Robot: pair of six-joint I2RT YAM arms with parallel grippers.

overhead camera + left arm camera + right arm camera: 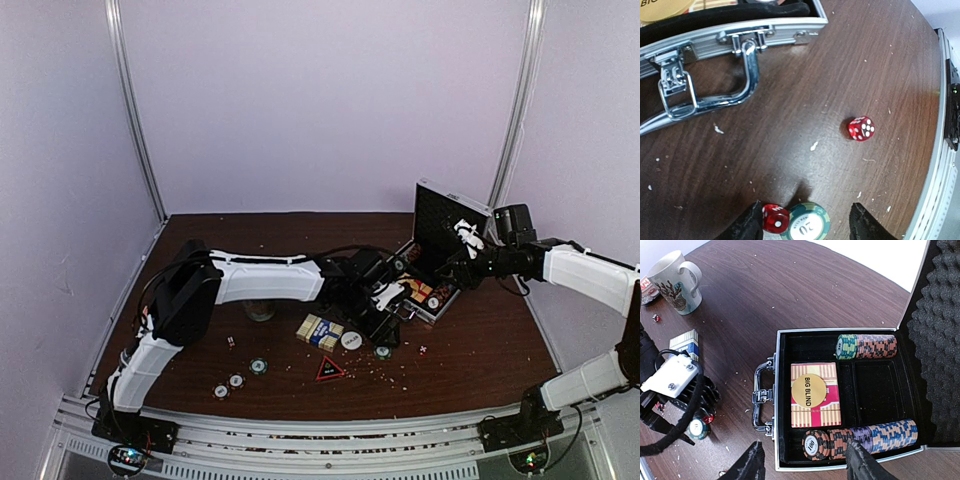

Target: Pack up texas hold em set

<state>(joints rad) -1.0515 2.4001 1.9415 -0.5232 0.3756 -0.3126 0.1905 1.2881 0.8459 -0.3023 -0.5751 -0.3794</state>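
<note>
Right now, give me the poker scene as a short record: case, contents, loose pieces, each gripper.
Case: silver briefcase, lid open
Inside: two chip rows, red card deck under Big Blind button
Loose: blue-yellow card box, white dealer button, chips, red die
Left gripper: open, straddling 20 chip and second die
Right gripper: open, over the case's edge

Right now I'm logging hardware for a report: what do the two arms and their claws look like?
The left arm and right arm match: white shells over black joints, with black cables looping alongside. The left claw and right claw each end in two black, tapered fingers. No markings are legible.
</note>
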